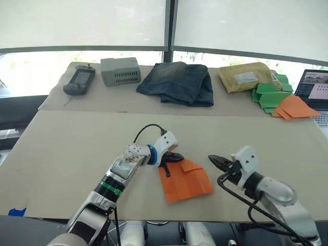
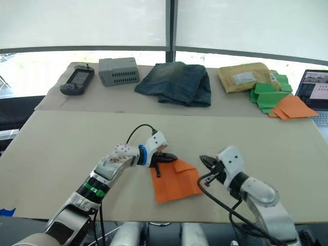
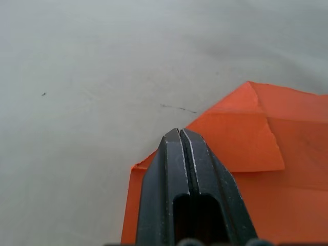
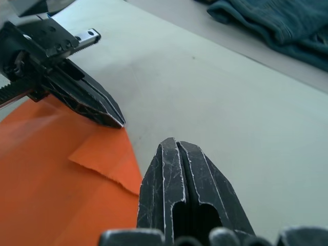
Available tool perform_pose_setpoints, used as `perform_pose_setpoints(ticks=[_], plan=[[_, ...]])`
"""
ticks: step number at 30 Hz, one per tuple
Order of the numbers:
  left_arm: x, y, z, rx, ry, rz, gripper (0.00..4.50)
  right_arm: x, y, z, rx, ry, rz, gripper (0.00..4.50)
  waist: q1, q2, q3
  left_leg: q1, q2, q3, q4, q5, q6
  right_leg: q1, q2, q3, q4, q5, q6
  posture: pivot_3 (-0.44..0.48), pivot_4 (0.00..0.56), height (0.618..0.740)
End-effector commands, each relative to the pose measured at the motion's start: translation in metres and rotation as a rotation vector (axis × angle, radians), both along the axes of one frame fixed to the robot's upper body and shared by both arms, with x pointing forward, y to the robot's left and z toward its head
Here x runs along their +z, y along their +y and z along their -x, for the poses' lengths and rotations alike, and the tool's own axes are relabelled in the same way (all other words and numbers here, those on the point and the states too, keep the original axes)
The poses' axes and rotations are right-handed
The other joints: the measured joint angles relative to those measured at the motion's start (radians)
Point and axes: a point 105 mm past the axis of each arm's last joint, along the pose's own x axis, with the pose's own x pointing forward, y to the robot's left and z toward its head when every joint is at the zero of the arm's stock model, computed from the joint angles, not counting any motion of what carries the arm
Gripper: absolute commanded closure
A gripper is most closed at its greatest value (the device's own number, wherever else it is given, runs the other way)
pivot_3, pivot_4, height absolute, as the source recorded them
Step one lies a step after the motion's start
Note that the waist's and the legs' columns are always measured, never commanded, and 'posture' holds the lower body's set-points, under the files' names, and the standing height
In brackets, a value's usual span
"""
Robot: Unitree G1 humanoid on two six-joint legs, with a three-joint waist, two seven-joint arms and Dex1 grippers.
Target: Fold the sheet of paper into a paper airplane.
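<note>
Both of your grippers have their jaws pressed together, gripping nothing. Your left gripper (image 1: 174, 157) rests its tip on the far left corner of the sheet of paper (image 1: 185, 182), which lies flat on the desk (image 1: 66, 148) near its front edge, one corner flap folded over. Your right gripper (image 1: 218, 162) hovers just beside the sheet's right edge, apart from it.

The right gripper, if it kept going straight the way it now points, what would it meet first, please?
Most likely the left gripper. The right gripper, jaws shut, points across the table toward it, from beside the far right corner of the sheet of paper. Depth is unclear, so it might brush the paper's raised flap first.
</note>
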Motion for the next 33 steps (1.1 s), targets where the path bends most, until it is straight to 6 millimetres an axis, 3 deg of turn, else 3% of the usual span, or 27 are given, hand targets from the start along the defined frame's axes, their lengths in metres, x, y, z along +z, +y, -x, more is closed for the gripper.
perform_pose_setpoints(ticks=[1,8,16,22,24,33], plan=[[0.025,0.004,-0.003,0.0,-0.053,0.036,4.5,-0.003,0.02,0.0,0.128,0.039,0.041,4.46,-0.001,0.0,0.0,-0.002,0.0,0.0,-0.001,0.0,0.0,-0.002,0.0,0.0,0.0,0.0,0.0,0.0,0.15,0.722],[0.036,0.024,0.0,0.063,-0.055,0.033,4.5,-0.045,0.043,-0.009,0.244,0.207,0.138,4.46,0.004,0.0,0.0,-0.011,-0.002,0.003,-0.001,0.0,0.0,-0.01,0.0,0.0,0.002,0.001,0.002,0.0,0.15,0.722],[0.059,0.073,0.005,0.308,0.018,0.145,4.5,-0.065,0.042,-0.01,0.257,0.285,0.17,4.46,-0.004,0.0,0.001,-0.009,0.0,0.002,0.0,0.0,0.001,-0.009,0.0,0.0,0.003,0.002,0.004,0.0,0.15,0.722],[0.056,0.087,0.032,0.399,0.202,0.226,2.82,-0.067,0.049,-0.013,0.273,0.291,0.163,4.5,-0.01,-0.001,0.001,-0.003,0.001,-0.002,0.0,0.0,0.0,-0.005,0.0,0.0,0.003,0.001,0.002,0.0,0.15,0.722],[0.05,0.083,0.045,0.382,0.261,0.216,1.99,-0.067,0.052,-0.014,0.28,0.29,0.158,4.5,-0.01,-0.001,0.001,-0.002,0.001,-0.002,0.0,0.0,0.0,-0.004,0.0,0.0,0.003,0.0,0.001,0.0,0.15,0.722],[0.031,0.068,0.046,0.445,0.323,0.181,1.99,-0.063,0.061,-0.02,0.294,0.268,0.148,4.5,-0.013,-0.002,0.001,0.006,0.001,-0.003,-0.001,0.0,0.0,0.004,0.0,0.0,0.003,-0.001,-0.001,0.0,0.15,0.722]])
